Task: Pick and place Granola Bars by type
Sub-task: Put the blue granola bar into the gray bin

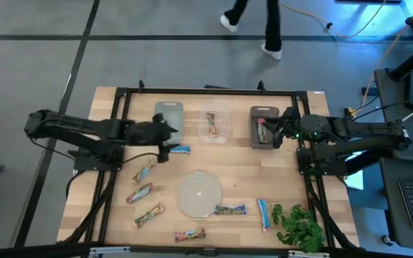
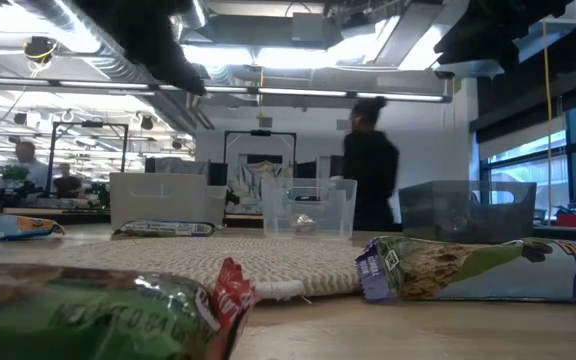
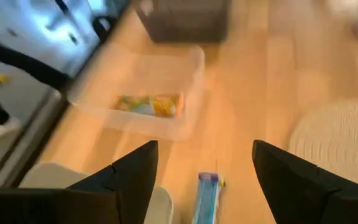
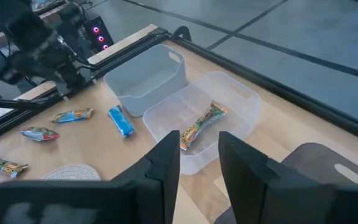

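Blue-wrapped flat granola bar (image 1: pixel 181 150) is lying on the wooden table (image 1: pixel 242 172) just below the left gripper (image 1: pixel 165 140), whose fingers are standing spread with nothing between them. A tan-green bar (image 1: pixel 212 123) is resting in the clear plastic bin (image 1: pixel 224 112). The right gripper (image 1: pixel 284 127), fingers narrowly parted and empty, is hovering over the dark grey bin (image 1: pixel 254 112).

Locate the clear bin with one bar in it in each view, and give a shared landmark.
High: clear bin at the table's far edge, middle of three bins.
Low: centre, behind the woven mat, at.
Left wrist: upper centre, beyond the open left gripper.
Right wrist: centre, just past the right gripper.
Landmark: the grey bin beside it.
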{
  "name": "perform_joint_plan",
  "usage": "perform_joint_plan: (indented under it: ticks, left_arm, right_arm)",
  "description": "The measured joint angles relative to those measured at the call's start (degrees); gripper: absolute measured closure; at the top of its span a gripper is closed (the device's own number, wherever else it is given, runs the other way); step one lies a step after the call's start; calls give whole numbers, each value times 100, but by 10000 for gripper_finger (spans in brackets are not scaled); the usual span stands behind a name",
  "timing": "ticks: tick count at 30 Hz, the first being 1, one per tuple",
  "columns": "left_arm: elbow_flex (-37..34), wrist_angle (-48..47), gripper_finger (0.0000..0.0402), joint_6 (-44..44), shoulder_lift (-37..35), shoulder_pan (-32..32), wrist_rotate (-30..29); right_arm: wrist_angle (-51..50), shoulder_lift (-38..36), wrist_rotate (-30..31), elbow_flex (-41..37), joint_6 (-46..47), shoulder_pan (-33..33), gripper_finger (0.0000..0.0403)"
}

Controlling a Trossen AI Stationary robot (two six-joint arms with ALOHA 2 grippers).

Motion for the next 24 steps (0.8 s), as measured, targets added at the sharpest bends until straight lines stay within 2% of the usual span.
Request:
perform_joint_plan:
  ticks: [5,9,18,24]
  left_arm:
    - [541,-67,158,554,1139,393,934]
    - [778,-81,165,956,1906,544,1256]
    - [973,-334,180,1337,3068,670,1355]
    - [973,-391,187,1340,3494,705,939]
  right_arm:
    - [-36,27,-4,0,9,0,289]
    - [-108,105,-7,-2,15,0,289]
    - [-317,499,-107,0,186,1,289]
    - [-339,805,-114,-2,219,2,289]
